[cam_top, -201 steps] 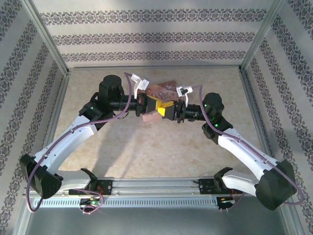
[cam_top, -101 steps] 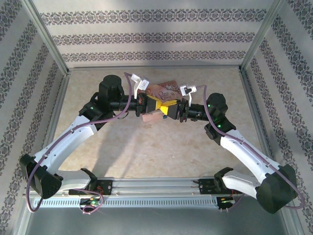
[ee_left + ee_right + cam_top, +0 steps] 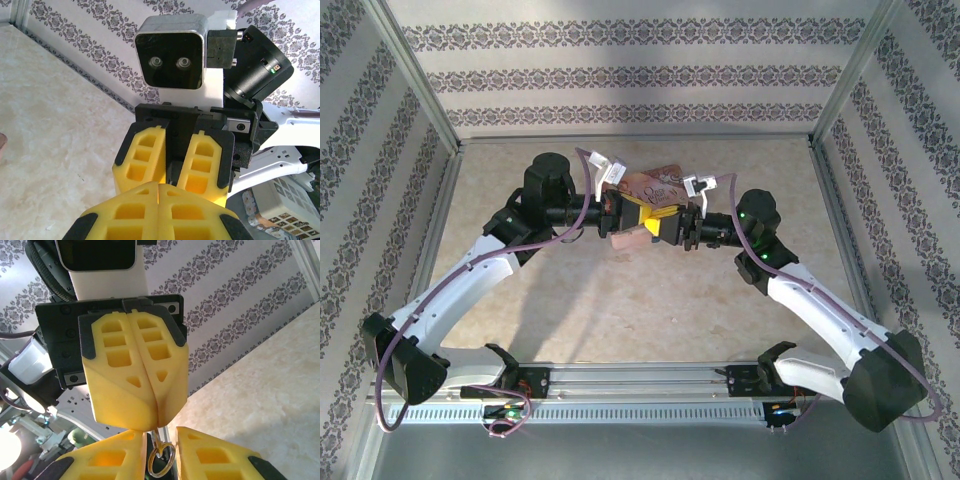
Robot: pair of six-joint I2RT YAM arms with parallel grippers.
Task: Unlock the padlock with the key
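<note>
between the two sets of fingers, tip to tip above the counter [image 3: 620,320], hangs a small ring [image 3: 161,458]. the left fingers [image 3: 120,390] are clenched tight. the right fingers [image 3: 210,457] sit on each side of the ring; i cannot tell if they pinch it. the padlock is hidden, so i think the unlocking is not done yet.
</note>
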